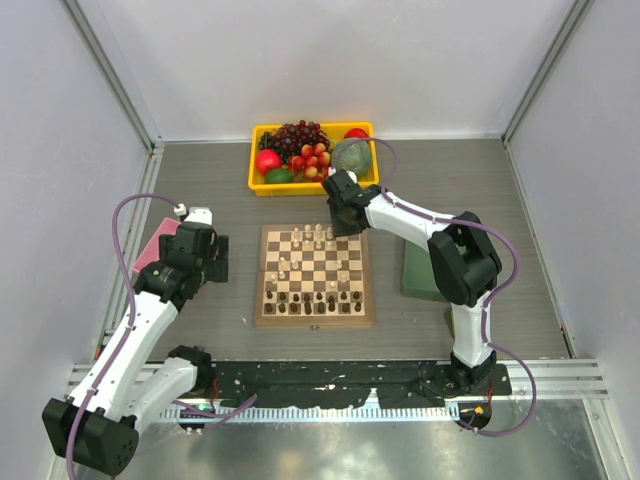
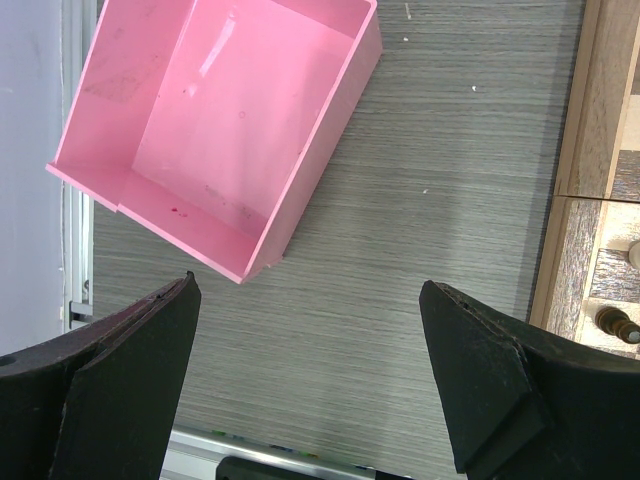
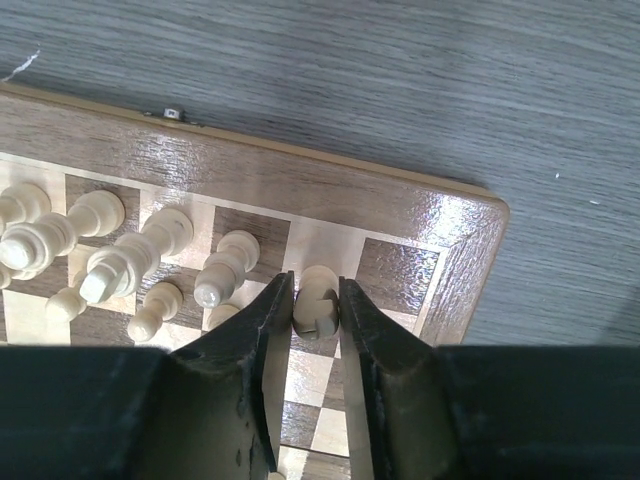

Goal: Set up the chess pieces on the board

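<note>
Item 1, right gripper (image 3: pixel 315 284): jaws drawn narrow, one finger close on each side of a cream piece (image 3: pixel 316 305); whether they press it or only flank it cannot be told

Item 2, cream piece: stands between the fingertips on a light square in the edge row of the board (image 3: pixel 300 180), close to a corner, at the side farthest from the arm bases

Item 3, cream chessmen (image 3: pixel 120 260): several in a loose cluster just left of the held-between piece in the wrist view, on the same far rows

Item 4, dark chessmen (image 1: pixel 310 297): ranged along the board's near rows in the top view

Item 5, board: lies flat at the middle of the grey table (image 1: pixel 200 180), between the two arms

Item 6, left gripper (image 2: pixel 310 290): jaws spread wide, nothing between them, hanging over bare table left of the board

Item 7, pink tray (image 2: pixel 250 120): beyond the left fingertips, well apart from the board

Item 8, yellow tray (image 1: pixel 262 185): behind the board, holding fruit (image 1: pixel 300 140)

Item 9, green tray (image 1: pixel 410 270): right of the board, partly under the right arm
</note>
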Controlling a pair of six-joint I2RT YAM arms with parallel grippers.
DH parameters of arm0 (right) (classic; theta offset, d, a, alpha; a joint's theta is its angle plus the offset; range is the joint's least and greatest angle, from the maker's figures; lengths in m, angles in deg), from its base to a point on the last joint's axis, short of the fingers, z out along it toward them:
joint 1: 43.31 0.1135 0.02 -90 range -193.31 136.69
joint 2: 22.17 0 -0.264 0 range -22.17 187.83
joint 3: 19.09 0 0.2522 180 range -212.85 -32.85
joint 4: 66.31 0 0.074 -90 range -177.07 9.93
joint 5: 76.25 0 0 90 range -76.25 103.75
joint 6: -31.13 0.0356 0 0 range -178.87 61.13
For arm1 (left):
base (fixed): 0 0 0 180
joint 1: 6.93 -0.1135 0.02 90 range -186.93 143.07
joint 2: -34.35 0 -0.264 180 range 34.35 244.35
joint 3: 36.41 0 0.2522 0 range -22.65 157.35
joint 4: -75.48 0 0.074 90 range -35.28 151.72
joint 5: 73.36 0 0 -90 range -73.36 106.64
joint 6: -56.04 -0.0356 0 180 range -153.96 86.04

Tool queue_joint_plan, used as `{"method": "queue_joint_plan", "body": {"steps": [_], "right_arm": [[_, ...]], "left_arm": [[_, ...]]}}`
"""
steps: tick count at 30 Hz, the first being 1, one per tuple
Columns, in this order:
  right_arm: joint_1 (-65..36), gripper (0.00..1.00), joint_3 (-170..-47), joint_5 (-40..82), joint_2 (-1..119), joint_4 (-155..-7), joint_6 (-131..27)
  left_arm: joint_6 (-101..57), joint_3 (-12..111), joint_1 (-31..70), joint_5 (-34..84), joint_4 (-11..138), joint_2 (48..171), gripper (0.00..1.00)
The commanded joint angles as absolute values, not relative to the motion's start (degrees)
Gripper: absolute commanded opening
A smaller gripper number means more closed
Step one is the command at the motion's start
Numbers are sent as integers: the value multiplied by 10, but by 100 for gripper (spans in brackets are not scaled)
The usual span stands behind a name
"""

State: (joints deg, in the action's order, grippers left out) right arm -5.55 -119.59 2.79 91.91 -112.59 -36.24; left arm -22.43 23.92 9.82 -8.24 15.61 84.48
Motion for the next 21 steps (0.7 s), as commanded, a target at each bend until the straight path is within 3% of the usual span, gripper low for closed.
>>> {"method": "queue_joint_plan", "body": {"steps": [1,21], "right_arm": [[-56,28,-1214,27,916,-1103,-365],[-57,29,-1222,16,923,-1101,-370]], "left_arm": [[-227,252,96,-85,161,838,99],[-228,252,96,-83,162,840,99]]}}
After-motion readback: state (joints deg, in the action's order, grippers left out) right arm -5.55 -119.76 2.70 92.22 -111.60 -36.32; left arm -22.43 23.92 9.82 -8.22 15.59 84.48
